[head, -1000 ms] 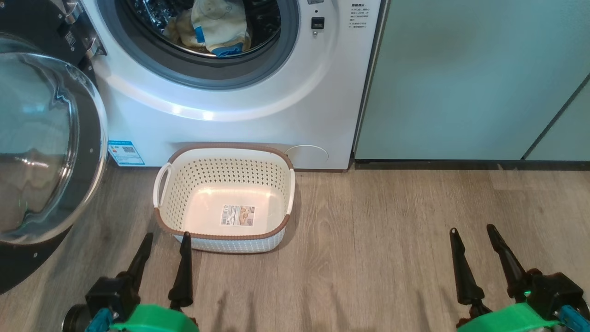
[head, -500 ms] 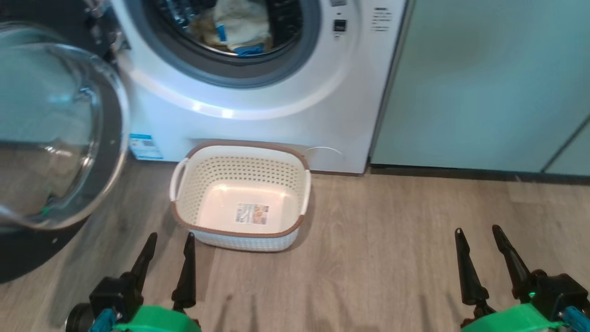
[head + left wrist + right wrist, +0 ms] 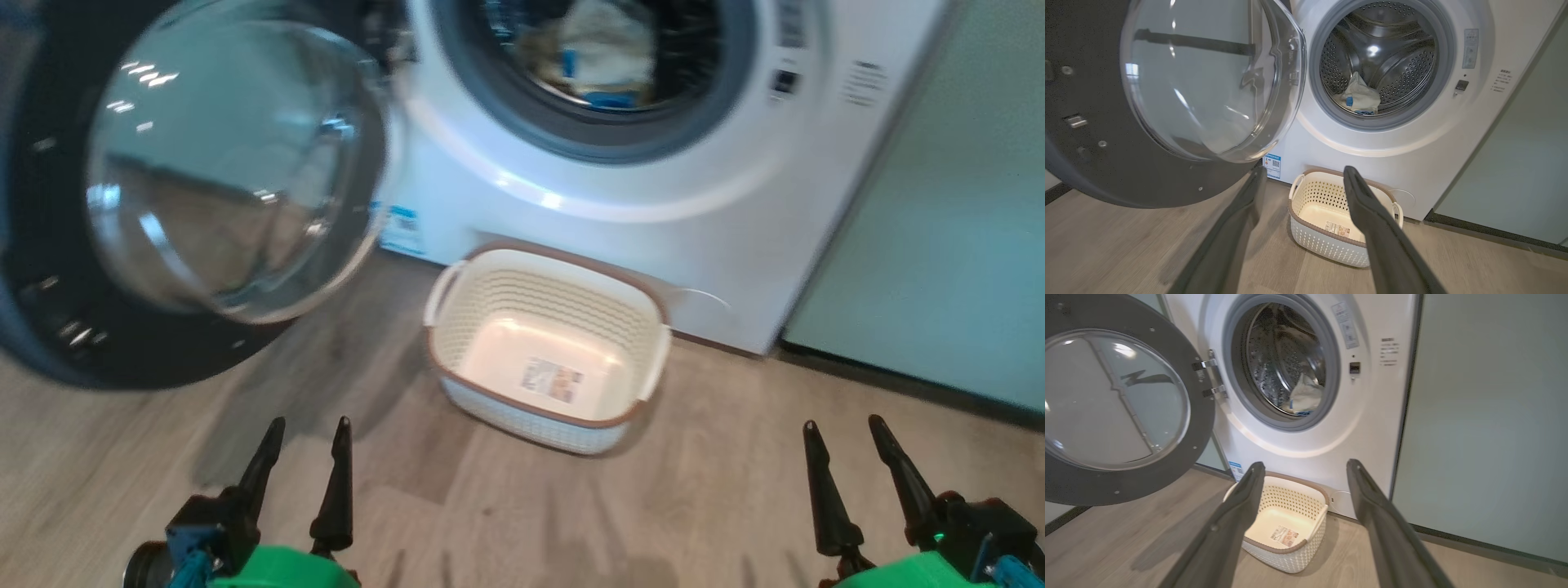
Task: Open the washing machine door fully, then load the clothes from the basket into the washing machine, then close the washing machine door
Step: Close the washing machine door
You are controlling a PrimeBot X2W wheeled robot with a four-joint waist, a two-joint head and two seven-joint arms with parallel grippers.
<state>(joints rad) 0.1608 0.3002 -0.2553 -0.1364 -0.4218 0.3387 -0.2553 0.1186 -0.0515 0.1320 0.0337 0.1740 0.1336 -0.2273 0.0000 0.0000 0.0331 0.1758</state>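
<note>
The white washing machine (image 3: 653, 204) (image 3: 1412, 163) (image 3: 1367, 428) stands with its round black door (image 3: 49, 269) (image 3: 1094, 155) (image 3: 1204, 428) swung open to its left, glass bowl bulging outward. Pale clothes (image 3: 596, 57) (image 3: 1359, 98) (image 3: 1304, 394) with blue trim lie inside the steel drum. The cream basket (image 3: 441, 322) (image 3: 1327, 245) (image 3: 1290, 555) sits on the floor before the machine, holding no garments, its bottom label showing. My left gripper (image 3: 306, 429) (image 3: 1303, 173) and right gripper (image 3: 845, 429) (image 3: 1303, 467) hover well above the floor, short of the basket, both open with nothing between the fingers.
Pale-green cabinet doors (image 3: 963, 245) (image 3: 1486, 416) stand right of the machine. The wood floor (image 3: 571, 514) runs around the basket. The open door juts out over the floor at my left, near the left arm.
The head camera has swung left, so the door, machine and basket have shifted right in its view. Both grippers keep their place and stay open.
</note>
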